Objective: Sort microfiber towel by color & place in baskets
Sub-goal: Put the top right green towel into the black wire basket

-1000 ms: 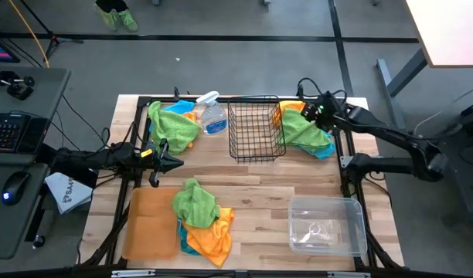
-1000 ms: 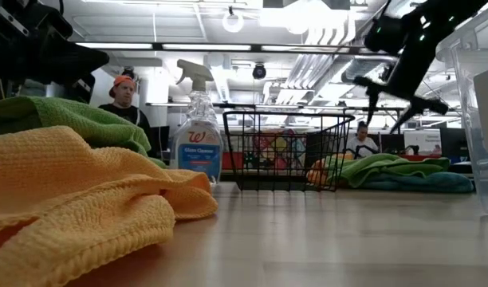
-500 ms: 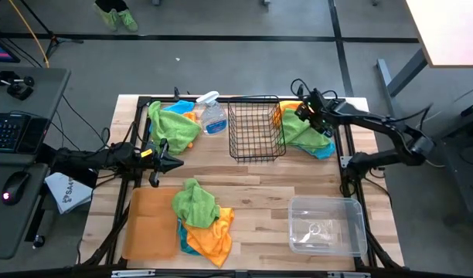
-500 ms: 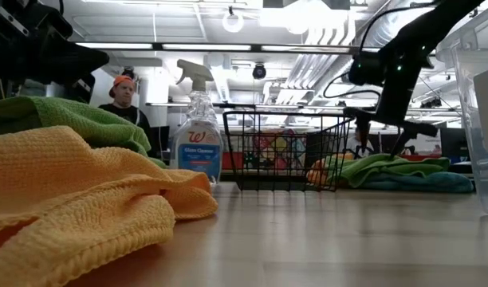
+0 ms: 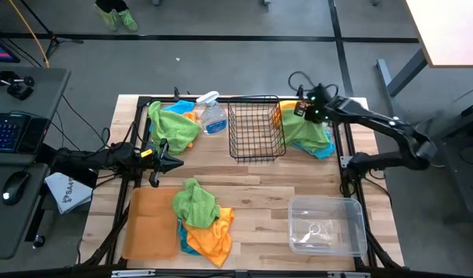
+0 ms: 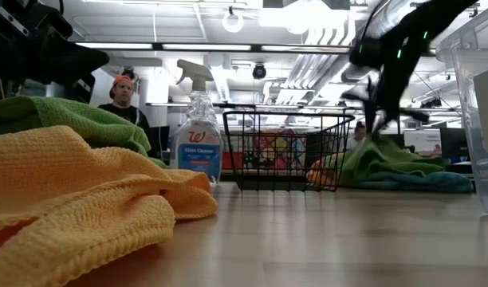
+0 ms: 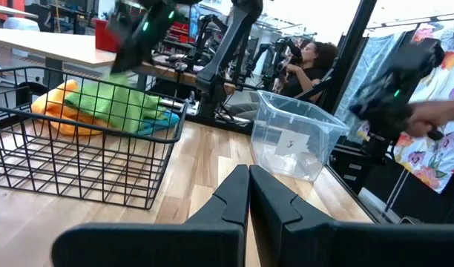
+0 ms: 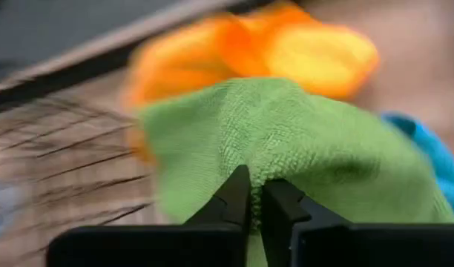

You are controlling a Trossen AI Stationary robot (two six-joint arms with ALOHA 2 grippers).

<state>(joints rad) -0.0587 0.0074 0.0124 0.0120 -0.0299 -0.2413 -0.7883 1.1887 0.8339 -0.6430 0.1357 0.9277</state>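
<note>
My right gripper (image 5: 304, 112) is at the far right, shut on the lime green towel (image 5: 307, 131) that tops a pile with an orange towel (image 8: 286, 44) and a turquoise towel (image 5: 324, 149), just right of the black wire basket (image 5: 256, 130). My left gripper (image 5: 177, 162) is shut and empty, hovering left of centre; it also shows in the left wrist view (image 7: 248, 194). A second pile (image 5: 175, 123) lies at the far left, and a third (image 5: 199, 220) lies near the front beside the orange-brown tray (image 5: 150, 224). The clear bin (image 5: 326, 225) stands at the near right. My right gripper pinches a raised fold (image 8: 251, 157) on top of the green towel between its two fingers. The fingers come from above, pointing down. The towel is drawn up into a peak (image 6: 377, 147) under the fingers, while its lower part still lies on the pile.
A clear spray bottle (image 5: 213, 116) with a blue label stands left of the wire basket. Bare wood lies in the table's middle between the basket and the clear bin. People show in the room beyond the table.
My right gripper has come down onto the far right pile and shut on the green towel. The towel's top now stands up in a peak under the fingers, while the rest of the pile stays in place.
</note>
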